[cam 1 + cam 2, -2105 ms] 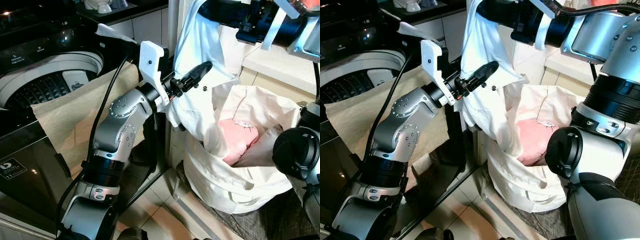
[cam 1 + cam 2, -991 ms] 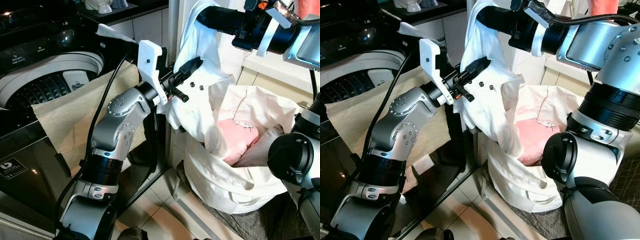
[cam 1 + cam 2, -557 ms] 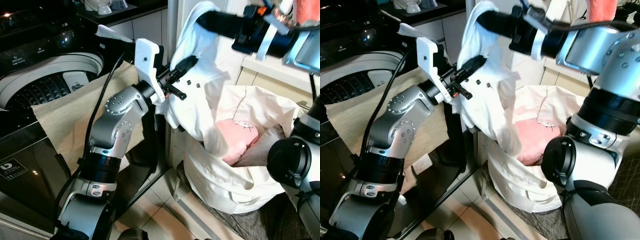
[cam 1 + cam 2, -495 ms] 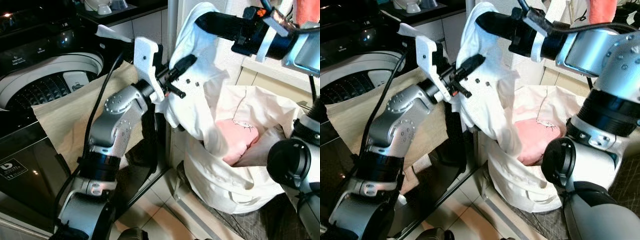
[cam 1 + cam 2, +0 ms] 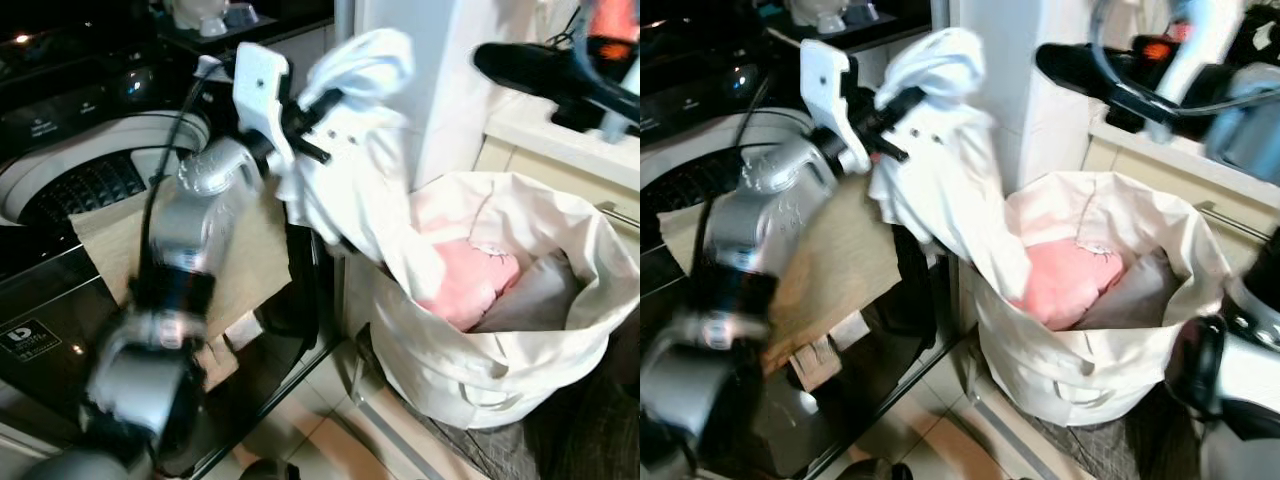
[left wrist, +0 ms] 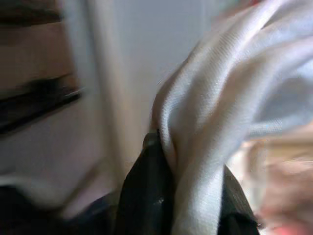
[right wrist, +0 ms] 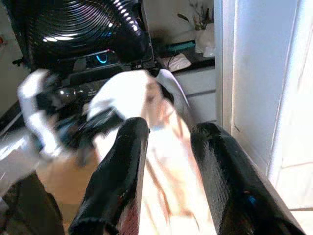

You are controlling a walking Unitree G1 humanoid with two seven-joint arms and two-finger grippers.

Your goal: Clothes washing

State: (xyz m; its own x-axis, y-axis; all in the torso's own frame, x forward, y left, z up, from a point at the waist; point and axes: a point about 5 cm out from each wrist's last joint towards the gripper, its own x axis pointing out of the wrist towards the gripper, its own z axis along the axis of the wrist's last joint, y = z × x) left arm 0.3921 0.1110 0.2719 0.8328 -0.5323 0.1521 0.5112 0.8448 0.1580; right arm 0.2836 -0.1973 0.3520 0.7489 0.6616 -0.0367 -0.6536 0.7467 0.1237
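Observation:
A white shirt (image 5: 350, 170) hangs from my left gripper (image 5: 308, 98), which is shut on its bunched top, raised between the washing machine and the laundry bag. Up close, the white shirt (image 6: 205, 127) fills the gap between the black fingers (image 6: 146, 196). Its lower end trails into the cream laundry bag (image 5: 500, 350), where a pink garment (image 5: 465, 280) and a grey one (image 5: 540, 300) lie. My right gripper (image 5: 490, 58) hovers high on the right, apart from the shirt. It is open, with nothing between its fingers (image 7: 122, 161). The washer's drum (image 5: 80, 180) is open on the left.
A beige cloth (image 5: 250, 260) drapes over the washer's front edge. A white wall column (image 5: 450, 110) rises behind the bag, with a cream counter (image 5: 560, 140) to its right. Tiled floor (image 5: 320, 440) lies below. The left arm is blurred.
My right gripper has let go of the shirt and drawn back to the right. My left gripper has carried the shirt's top up and left, toward the washer.

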